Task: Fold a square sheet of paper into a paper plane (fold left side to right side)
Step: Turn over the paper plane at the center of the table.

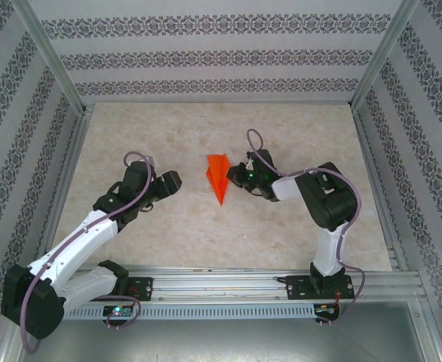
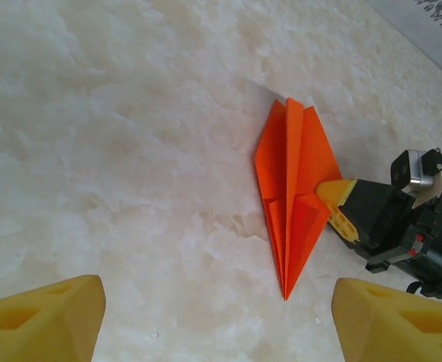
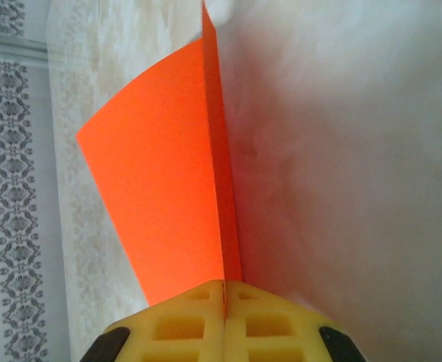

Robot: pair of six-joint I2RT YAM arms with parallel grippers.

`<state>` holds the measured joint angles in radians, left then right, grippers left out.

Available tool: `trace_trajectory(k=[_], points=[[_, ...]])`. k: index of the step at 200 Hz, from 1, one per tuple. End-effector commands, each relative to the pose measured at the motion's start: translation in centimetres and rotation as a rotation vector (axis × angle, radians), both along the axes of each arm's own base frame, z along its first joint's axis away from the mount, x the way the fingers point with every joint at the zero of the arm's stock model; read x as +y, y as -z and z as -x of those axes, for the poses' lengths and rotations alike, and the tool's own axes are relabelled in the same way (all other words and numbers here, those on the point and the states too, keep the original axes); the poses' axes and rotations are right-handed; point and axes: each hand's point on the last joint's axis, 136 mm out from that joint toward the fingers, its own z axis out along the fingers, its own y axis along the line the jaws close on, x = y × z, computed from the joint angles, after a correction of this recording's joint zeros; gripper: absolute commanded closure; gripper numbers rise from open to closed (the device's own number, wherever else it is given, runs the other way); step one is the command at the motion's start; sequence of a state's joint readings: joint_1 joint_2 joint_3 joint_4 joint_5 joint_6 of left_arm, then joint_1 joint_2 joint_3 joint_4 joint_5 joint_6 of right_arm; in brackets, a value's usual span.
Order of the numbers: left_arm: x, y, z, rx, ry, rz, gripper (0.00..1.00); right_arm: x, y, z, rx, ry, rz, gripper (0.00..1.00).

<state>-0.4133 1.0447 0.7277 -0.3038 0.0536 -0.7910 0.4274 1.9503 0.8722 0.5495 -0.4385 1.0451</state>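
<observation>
paper plane, nose toward the arm bases: my right gripper pinches its right edge; left gripper wide, well apart.

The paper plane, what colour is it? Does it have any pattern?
Bright orange, no pattern. The paper plane shows best in the left wrist view.

Top cam high, near-side, looking down; wrist cams close, low; all share paper plane.

Edge of the paper plane hidden inside the right hand
</observation>
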Motion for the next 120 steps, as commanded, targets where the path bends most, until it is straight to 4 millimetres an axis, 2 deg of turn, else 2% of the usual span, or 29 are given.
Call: trace_trajectory(k=[1, 26, 46, 82, 120], points=[[-0.4, -1.4, -1.3, -0.015, -0.001, 0.036, 0.22, -0.4, -1.0, -1.9, -0.057, 0.008, -0.009, 1.0], [-0.7, -1.2, -2.3, -0.001, 0.011, 0.02, 0.22, -1.2, -0.6, -2.3, -0.049, 0.01, 0.008, 1.0], [-0.9, -0.9, -3.0, 0.008, 0.015, 0.02, 0.22, -1.7, 0.1, -1.9, -0.025, 0.004, 0.023, 0.97], [-1.4, -0.7, -4.2, 0.009, 0.027, 0.019, 0.22, -3.6, 1.5, -1.2, 0.008, 0.039, 0.07, 0.96], [-1.8, -0.5, -5.0, 0.019, 0.054, 0.006, 0.22, -4.1, 1.8, -0.5, 0.027, 0.02, 0.114, 0.92]])
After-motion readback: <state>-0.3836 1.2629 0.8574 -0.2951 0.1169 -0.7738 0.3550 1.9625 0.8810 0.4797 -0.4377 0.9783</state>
